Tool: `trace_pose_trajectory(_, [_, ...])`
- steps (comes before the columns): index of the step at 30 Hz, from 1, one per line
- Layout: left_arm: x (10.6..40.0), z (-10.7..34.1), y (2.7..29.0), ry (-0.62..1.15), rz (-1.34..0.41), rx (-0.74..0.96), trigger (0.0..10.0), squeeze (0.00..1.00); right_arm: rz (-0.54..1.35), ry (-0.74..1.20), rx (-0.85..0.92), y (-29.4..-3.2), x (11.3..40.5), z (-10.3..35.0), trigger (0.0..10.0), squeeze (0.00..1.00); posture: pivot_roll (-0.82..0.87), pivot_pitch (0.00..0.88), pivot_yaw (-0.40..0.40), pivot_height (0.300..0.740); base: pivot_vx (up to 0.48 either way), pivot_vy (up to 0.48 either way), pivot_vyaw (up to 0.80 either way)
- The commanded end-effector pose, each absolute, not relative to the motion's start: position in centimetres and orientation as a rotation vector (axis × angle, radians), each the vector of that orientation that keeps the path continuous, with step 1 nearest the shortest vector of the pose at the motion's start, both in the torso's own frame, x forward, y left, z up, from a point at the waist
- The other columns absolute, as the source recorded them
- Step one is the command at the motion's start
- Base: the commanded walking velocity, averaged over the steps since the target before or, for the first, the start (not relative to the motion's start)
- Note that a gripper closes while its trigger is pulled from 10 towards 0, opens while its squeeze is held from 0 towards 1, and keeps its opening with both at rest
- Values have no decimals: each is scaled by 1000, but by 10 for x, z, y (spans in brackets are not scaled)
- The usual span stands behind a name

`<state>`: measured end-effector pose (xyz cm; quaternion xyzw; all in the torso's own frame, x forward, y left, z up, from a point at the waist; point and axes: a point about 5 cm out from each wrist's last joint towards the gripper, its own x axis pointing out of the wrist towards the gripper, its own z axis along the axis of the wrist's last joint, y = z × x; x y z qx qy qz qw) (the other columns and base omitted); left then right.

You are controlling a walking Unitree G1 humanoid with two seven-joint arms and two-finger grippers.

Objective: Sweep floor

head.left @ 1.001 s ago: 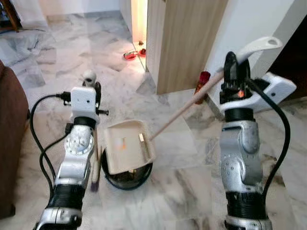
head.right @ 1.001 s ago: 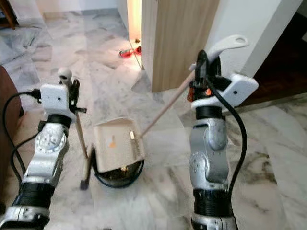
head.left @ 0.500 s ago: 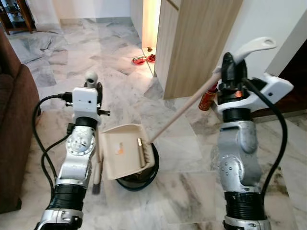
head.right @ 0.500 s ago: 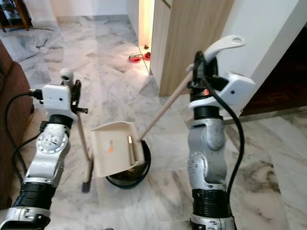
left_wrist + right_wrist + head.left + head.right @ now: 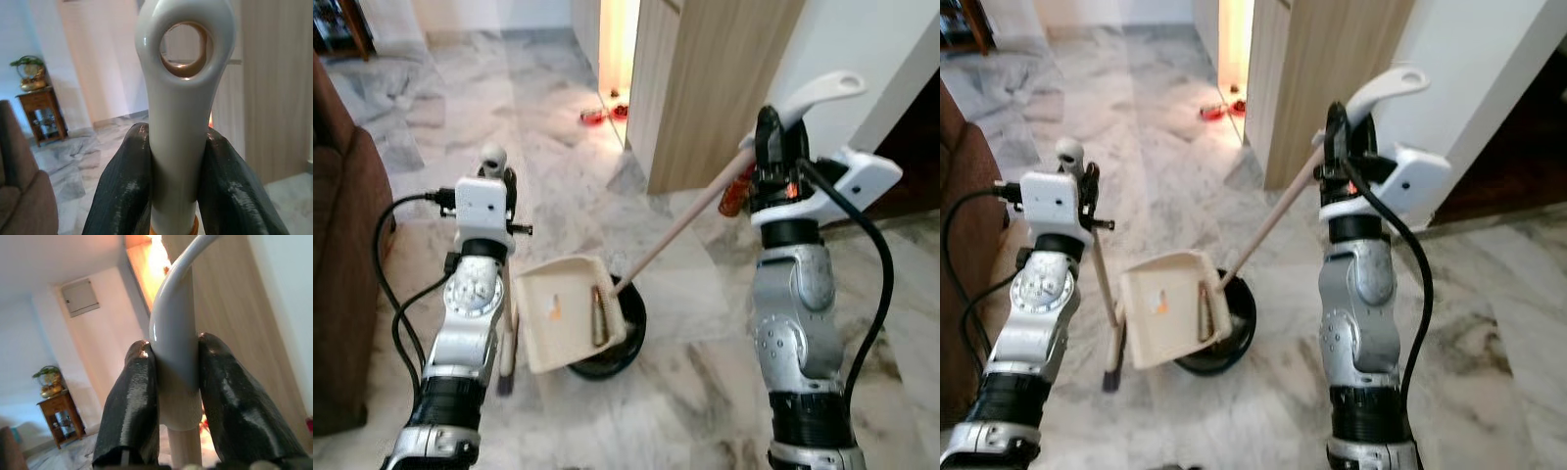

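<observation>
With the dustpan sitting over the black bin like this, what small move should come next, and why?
Probably the right gripper, clamped on the dustpan handle, should tip the dustpan further so its contents slide into the black bin. The pan hangs over the bin's rim with an orange scrap in its tray. The left gripper holds the broom upright beside it.

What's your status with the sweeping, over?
Left gripper shut on broom handle. Right gripper shut on dustpan handle. Dustpan tilted over black bin.
</observation>
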<state>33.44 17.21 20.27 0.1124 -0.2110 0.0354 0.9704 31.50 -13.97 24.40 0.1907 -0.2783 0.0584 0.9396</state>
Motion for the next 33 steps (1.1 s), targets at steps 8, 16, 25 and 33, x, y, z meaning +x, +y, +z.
trace_pose_trajectory(8, [333,215,168,-486,66,237,10000,0,127,-653,394,-141,309,261,10000,0,128,90,-41,740,226,0,0])
trace_pose_trajectory(16, [333,215,168,-488,64,238,10000,0,136,-681,401,-141,307,265,10000,0,129,89,-40,740,321,0,0])
trace_pose_trajectory(25, [333,215,168,-491,65,239,10000,0,146,-685,391,-140,306,266,10000,0,129,91,-41,740,320,0,0])
trace_pose_trajectory(33, [332,217,168,-504,65,234,10000,0,149,-686,391,-139,306,267,10000,0,129,92,-41,740,161,0,0])
